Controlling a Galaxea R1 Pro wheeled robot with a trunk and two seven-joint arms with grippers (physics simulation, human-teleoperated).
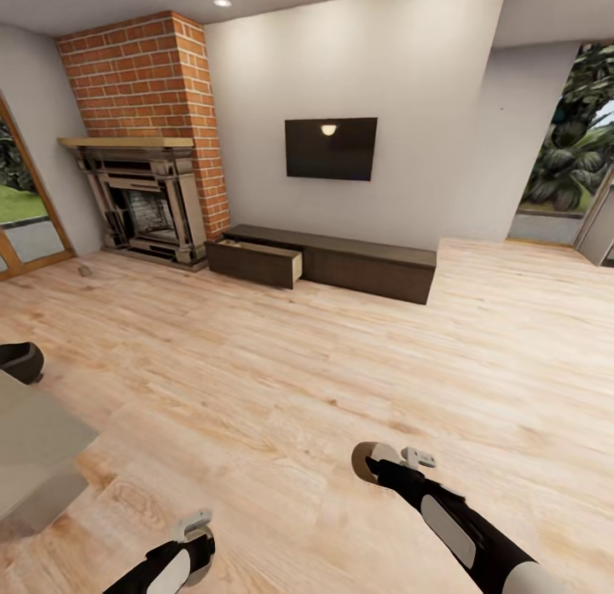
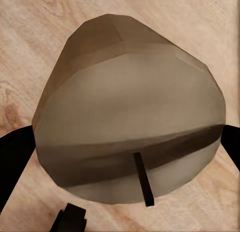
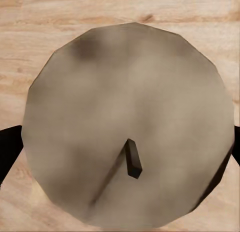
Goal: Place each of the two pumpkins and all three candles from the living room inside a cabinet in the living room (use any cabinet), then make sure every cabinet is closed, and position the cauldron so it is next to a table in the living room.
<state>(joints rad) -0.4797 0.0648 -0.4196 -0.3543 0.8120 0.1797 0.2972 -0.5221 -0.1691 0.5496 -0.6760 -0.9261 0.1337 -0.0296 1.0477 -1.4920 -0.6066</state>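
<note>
In the left wrist view my left gripper (image 2: 120, 157) is shut on a tan candle (image 2: 130, 92) with a dark wick, black fingers (image 2: 10, 162) at either side. My right gripper (image 3: 120, 157) is shut on a second candle (image 3: 125, 92), seen end-on. In the head view both grippers hang low over the floor: left gripper (image 1: 194, 532), right gripper (image 1: 384, 462) with its candle (image 1: 367, 460). The long dark cabinet (image 1: 367, 268) stands against the far wall, its left drawer (image 1: 256, 263) pulled open. The black cauldron (image 1: 21, 361) sits at the left edge beside a table (image 1: 34, 457). No pumpkins are in view.
A brick fireplace (image 1: 145, 201) stands left of the cabinet and a black TV (image 1: 331, 148) hangs above it. A small tan thing (image 1: 84, 270), too small to identify, lies on the floor near the hearth. Wide wooden floor (image 1: 324, 346) stretches between me and the cabinet.
</note>
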